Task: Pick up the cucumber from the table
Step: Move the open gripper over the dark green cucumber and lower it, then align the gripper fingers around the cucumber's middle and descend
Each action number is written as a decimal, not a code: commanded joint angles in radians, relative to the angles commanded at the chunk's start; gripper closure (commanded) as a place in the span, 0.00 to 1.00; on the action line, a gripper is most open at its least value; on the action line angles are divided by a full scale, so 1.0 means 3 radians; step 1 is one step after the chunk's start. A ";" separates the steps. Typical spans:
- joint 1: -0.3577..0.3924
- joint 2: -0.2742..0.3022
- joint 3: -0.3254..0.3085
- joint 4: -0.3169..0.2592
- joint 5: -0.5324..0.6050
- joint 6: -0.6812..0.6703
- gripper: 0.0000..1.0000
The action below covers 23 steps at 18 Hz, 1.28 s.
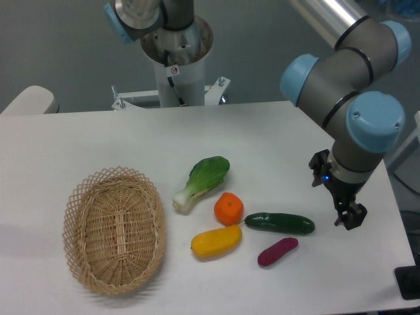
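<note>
the cucumber [280,223] lies flat on the table [85,138], just left of the claw [348,217] and apart from it; looks stiff, light, slick, so grip mid-length across its width; claw's opening i cannot tell.

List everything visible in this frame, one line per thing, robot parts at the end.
table: one, white, fills most of the frame.
basket: one, tan wicker, oval, empty, on the table's left side.
bok choy: one, light green with white stem, centre of the table.
orange: one, orange, just below the bok choy.
yellow oblong: one, yellow, below and left of the orange.
cucumber: one, dark green, right of the orange, lying flat.
purple oblong: one, purple-magenta, below the cucumber.
arm: one, grey with blue joint caps, upper right.
gripper: one, black, right of the cucumber, holding nothing; jaw state unclear.
</note>
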 joint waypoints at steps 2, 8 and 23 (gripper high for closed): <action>-0.0026 -0.0005 -0.0072 0.0093 0.0010 -0.0066 0.00; -0.0143 -0.0031 -0.0486 0.0609 0.0015 -0.0210 0.00; -0.0256 -0.0154 -0.0900 0.0798 0.0322 0.0419 0.00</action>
